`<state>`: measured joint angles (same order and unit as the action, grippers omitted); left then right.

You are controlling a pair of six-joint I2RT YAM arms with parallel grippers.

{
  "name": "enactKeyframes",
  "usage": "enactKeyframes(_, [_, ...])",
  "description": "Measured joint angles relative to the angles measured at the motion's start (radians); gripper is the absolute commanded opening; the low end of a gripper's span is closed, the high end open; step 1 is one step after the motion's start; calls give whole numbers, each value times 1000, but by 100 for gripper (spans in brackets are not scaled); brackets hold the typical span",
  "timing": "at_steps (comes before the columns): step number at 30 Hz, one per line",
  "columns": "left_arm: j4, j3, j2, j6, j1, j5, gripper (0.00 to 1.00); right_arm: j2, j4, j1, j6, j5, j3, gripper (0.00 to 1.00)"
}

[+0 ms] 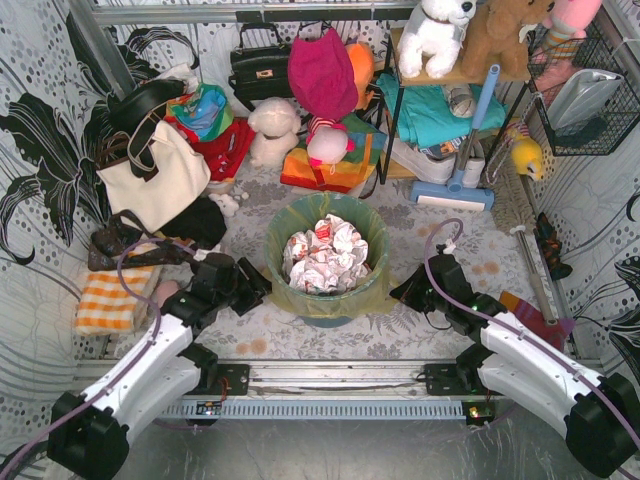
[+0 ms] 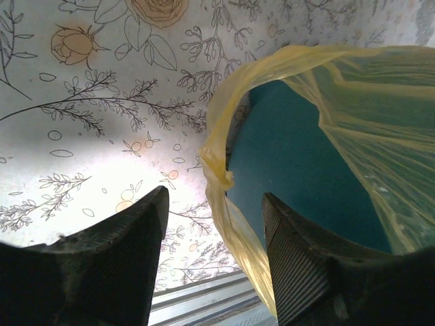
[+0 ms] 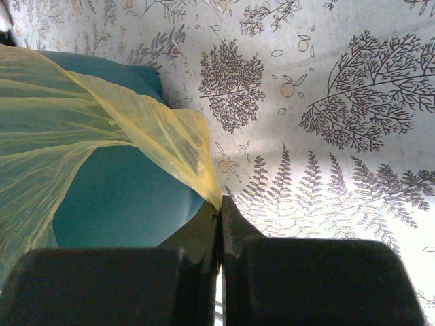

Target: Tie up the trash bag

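Trash bag (image 1: 370, 292): sits in the bin (image 1: 330, 318) as a liner, its rim folded out over the bin's lip. It is filled with crumpled white paper (image 1: 325, 258).

Top view: shows the paper and both arms flanking the bin, one low on each side. The jaws are too small and dark there to read.

Left wrist view: the paper is hidden. Only the bin's teal wall and the yellow overhang show. The left gripper (image 2: 214, 204) is released, its fingers (image 2: 136, 231) spread wide at the bin's left side. A gathered fold of the bag's edge hangs down in the gap, close against the finger nearer the bin. I cannot tell whether they touch.

Right wrist view: the right gripper (image 3: 219, 212) at the bin's right side is clenched, the jaws meeting with no gap. A corner of the bag's overhang runs into the seam between them, pulled off the bin wall into a taut point.

Beyond the bin: a cream tote (image 1: 155, 180) stands behind it to the left. An orange striped cloth (image 1: 108, 300) lies to its left.
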<state>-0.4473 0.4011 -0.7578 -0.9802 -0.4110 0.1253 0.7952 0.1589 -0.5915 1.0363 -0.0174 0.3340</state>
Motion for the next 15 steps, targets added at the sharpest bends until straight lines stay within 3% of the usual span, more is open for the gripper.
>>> enactKeyframes(3, [30,-2,-50,15,0,23,55,0,0,0,0,0,0,0])
enactKeyframes(15, [112,-29,-95,47,0,26,41,-3,5,0,0,0,0,0])
